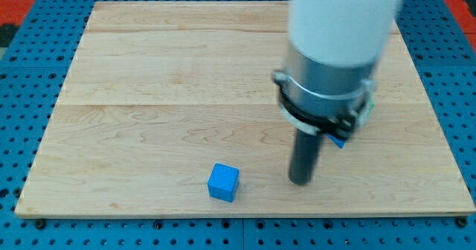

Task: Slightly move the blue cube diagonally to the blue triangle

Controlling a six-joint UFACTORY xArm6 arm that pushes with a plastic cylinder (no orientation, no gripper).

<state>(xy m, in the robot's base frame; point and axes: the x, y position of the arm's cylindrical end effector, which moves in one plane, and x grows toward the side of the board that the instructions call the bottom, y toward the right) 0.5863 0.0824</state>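
Blue cube (223, 182) sits near the view's bottom edge of the wooden surface (149, 71), a bit left of centre. My tip (300, 181) is down on the surface just to the cube's right, w/ a clear gap, not touching. No claw on this rig, only the rod, so nothing to open or close. Blue triangle (338, 140) barely peeks out behind the arm, up and right of the tip. Best bet imo: swing round to the cube's lower-left side, then give a short, gentle nudge up-right.

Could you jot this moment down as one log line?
blue cube: view's bottom | my tip: right of it, apart | blue block: mostly hidden behind arm
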